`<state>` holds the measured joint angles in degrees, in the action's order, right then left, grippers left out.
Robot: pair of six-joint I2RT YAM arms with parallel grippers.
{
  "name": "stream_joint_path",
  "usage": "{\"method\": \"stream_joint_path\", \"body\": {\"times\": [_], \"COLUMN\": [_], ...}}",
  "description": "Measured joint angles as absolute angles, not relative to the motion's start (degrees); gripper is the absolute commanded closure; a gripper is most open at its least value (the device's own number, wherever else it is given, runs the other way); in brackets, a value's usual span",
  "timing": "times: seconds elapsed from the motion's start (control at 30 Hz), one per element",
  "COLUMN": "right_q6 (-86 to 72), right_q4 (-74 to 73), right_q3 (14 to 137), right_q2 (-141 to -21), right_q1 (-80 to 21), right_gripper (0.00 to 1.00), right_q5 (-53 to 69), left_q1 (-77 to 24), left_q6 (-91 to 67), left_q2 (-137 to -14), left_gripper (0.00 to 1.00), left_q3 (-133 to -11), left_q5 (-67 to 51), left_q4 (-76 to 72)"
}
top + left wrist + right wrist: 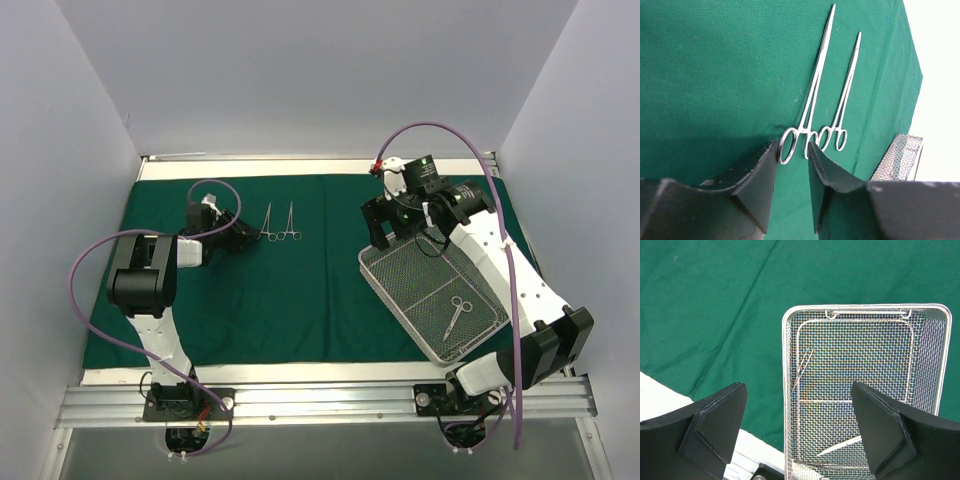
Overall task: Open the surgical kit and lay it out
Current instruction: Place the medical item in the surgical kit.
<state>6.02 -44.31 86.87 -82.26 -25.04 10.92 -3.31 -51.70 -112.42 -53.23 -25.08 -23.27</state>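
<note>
Green drape [300, 300] lies spread flat over the table [300, 372] and fills the middle of the top view. First clamp [267, 222] and second clamp [290, 222] lie side by side on the drape in the upper centre, parallel, with ring handles toward the bottom of the frame and tips toward the top. Left gripper [243, 232] is just left of them. In its wrist view the jaws are narrowly parted and hold nothing. One ring of the first clamp [812, 95] sits right at the gap between the fingertips (can't tell if it touches). The second clamp [845, 95] is just to the right, its rings beside the first's. Wire-mesh tray [435, 295] sits on the drape at right centre, angled. Scissors [457, 317] lie inside its lower half, and another thin instrument [802, 367] lies inside near the tray's left wall in the wrist view. Right gripper [383, 228] hangs over the tray's upper-left end, jaws wide and empty. A tray corner [902, 155] shows at the lower right of the left wrist view.
</note>
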Motion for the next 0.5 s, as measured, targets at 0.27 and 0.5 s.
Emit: {"method": "stream_joint_path", "body": {"times": [0.27,0.5], "right_q6": [6.0,5.8], "right_q4": [-43.9,-43.1], "right_q3": [86.8,86.6], "right_q2": [-82.3,-82.4], "right_q1": [-25.0,-25.0], "right_gripper": [0.11,0.11], "right_q5": [11.3,11.5], "left_q1": [-3.3,-3.3], "left_q6": [-51.7,-51.0], "left_q2": [-111.1,-109.1], "left_gripper": [0.52,0.52], "left_q3": [-53.2,-53.1], "left_q5": [-25.1,-24.3], "left_q4": [-20.6,-15.7]}}
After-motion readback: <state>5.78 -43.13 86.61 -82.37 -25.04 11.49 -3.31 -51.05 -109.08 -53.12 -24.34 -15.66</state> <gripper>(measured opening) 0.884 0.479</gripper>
